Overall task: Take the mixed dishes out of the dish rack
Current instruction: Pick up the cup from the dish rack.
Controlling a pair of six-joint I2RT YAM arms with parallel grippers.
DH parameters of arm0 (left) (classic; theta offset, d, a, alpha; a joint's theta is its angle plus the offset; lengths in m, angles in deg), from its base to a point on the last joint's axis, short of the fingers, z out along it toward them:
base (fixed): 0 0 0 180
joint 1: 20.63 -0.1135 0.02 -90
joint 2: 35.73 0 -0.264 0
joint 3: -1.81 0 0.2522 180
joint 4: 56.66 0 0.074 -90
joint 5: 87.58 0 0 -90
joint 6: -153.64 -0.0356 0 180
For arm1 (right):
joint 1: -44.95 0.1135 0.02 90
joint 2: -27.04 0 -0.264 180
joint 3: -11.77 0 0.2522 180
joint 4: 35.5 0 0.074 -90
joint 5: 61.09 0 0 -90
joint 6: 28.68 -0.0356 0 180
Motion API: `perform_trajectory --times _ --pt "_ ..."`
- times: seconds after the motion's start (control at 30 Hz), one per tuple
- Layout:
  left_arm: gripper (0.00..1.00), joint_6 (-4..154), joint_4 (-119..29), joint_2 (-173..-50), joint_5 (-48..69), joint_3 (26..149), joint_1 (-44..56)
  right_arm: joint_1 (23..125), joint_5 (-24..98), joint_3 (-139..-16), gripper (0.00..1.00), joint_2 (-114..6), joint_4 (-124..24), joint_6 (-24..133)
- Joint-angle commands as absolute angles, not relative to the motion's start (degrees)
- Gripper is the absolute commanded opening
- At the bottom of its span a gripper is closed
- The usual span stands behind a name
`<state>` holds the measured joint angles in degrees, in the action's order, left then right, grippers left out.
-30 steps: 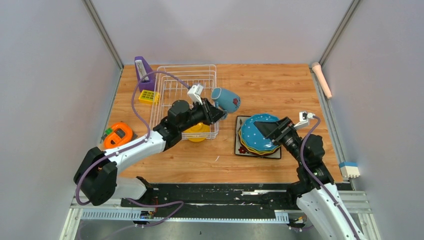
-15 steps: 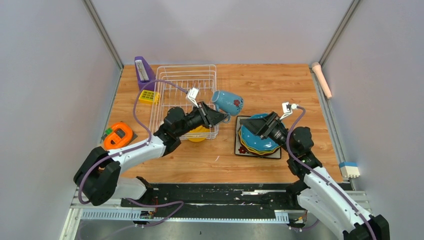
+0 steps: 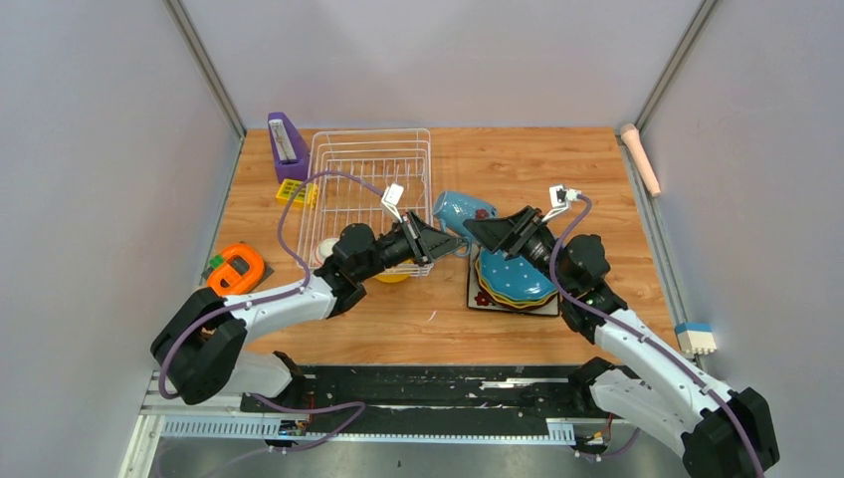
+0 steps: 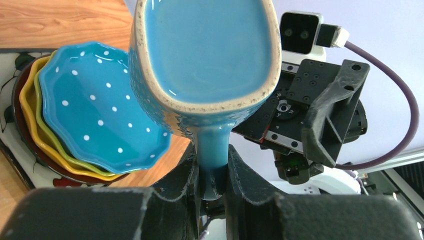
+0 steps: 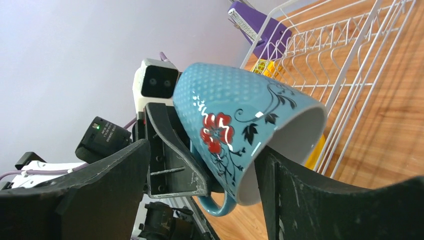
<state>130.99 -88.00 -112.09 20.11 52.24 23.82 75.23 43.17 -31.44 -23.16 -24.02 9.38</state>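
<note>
Swinging rightward over the last second, the left arm (image 3: 289, 297) is carrying the blue-grey mug (image 3: 464, 211) away from the dish rack (image 3: 368, 164). The mug was hanging just beside the rack's right wall; now it is sitting only slightly farther right, up off the counter (image 3: 557, 169). The left jaws are clamping shut on the mug's handle, with the mug body sticking out ahead of their tips and its base tipping back toward them.

Behind the left jaws, the yellow bowl (image 3: 394, 276) is still waiting in the rack, mostly hidden under the arm.

Meanwhile the right arm (image 3: 617, 329) is moving too. A second back its jaws were hovering over the plate stack; now they are reaching up and left to meet the mug. The right jaws are standing open and narrowing, one finger on either side of the mug body. The right wrist view is showing a gap on one side, while the other finger is overlapping the rim, so contact there is unclear.

Below and behind the right jaws, the blue-dotted plate (image 3: 513, 277) is topping the stack on the dark square plate (image 3: 476, 297).

For the task, a mid-air handover is probably starting. The mug is out of the rack but not yet set down, and the bowl is still needing unloading.
</note>
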Motion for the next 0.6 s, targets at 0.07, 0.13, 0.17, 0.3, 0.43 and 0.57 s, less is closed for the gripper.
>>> perform_trajectory --times 0.07,0.13,0.17,0.3,0.43,0.57 --pt "0.00 133.1 -96.1 -112.0 19.9 52.8 24.4 76.1 39.4 -34.1 0.72 -22.8 -19.9 12.7" --pt "0.00 133.4 -96.1 -112.2 19.6 52.8 24.5 76.1 39.2 -33.6 0.61 -22.3 -19.0 12.3" --pt "0.00 133.3 -96.0 -112.5 19.4 52.8 24.7 76.2 39.3 -33.4 0.54 -22.1 -18.3 12.1" --pt "0.03 133.5 -96.2 -113.8 20.0 53.5 24.9 76.2 39.9 -33.5 0.30 -22.1 -17.4 12.2" --pt "0.37 133.7 -96.4 -115.5 20.3 54.0 24.9 76.3 40.0 -35.3 0.07 -22.8 -20.1 13.5" --pt "0.94 133.8 -95.5 -116.4 19.7 54.0 24.9 76.3 39.1 -39.5 0.00 -23.9 -26.7 15.9"
